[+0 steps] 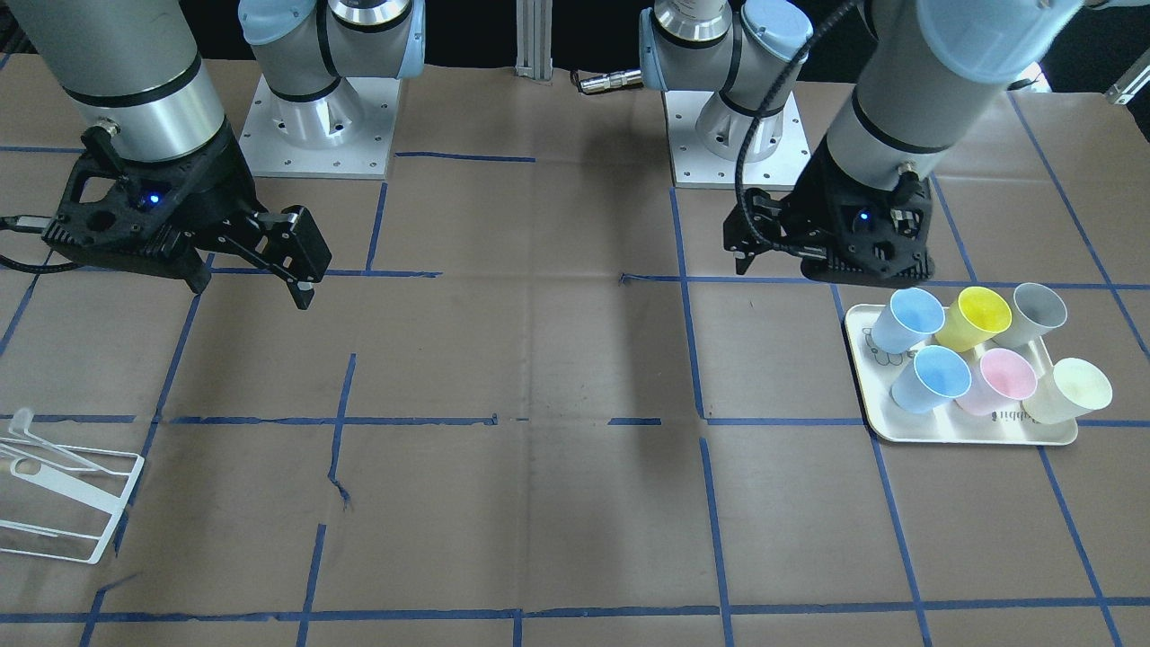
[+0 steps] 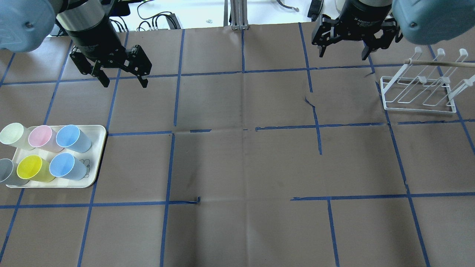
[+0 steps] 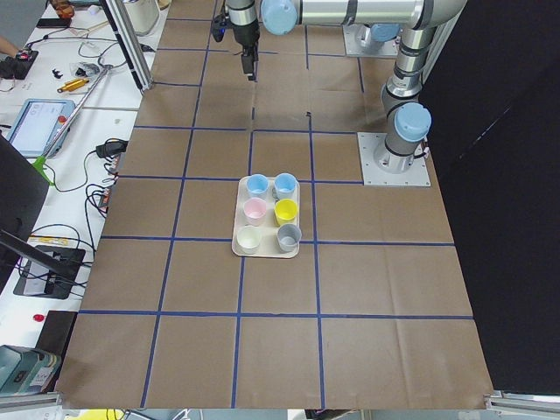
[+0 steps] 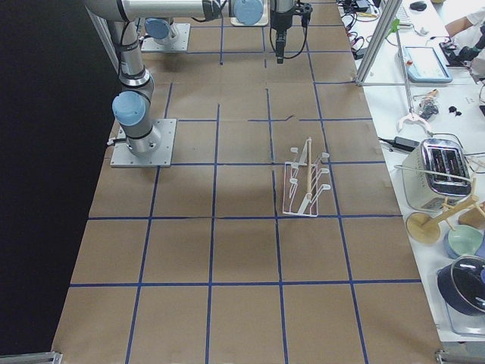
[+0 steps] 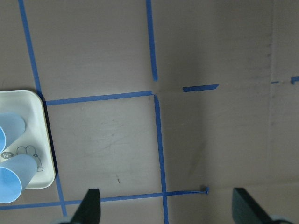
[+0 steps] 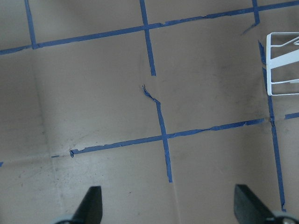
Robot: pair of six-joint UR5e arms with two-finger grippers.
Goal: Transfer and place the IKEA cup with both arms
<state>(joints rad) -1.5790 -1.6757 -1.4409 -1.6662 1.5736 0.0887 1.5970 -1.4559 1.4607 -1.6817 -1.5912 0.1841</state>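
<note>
Two pale sky-blue cups stand on a cream tray (image 2: 97,159) at the table's left: one at the far row (image 2: 73,138) (image 1: 934,377), one at the near row (image 2: 66,166) (image 1: 907,321). I cannot tell which of them is the IKEA cup. Both also show at the left edge of the left wrist view (image 5: 11,184). My left gripper (image 2: 124,84) (image 1: 747,256) (image 5: 168,210) hangs open and empty above the table, beyond and to the right of the tray. My right gripper (image 2: 343,55) (image 1: 252,288) (image 6: 170,210) is open and empty at the far right.
The tray also holds a pink cup (image 2: 42,136), a yellow cup (image 2: 31,167), a pale green cup (image 2: 13,134) and a grey cup (image 2: 5,172). A white wire rack (image 2: 419,108) (image 1: 90,512) stands at the right. Brown paper with blue tape lines covers the table.
</note>
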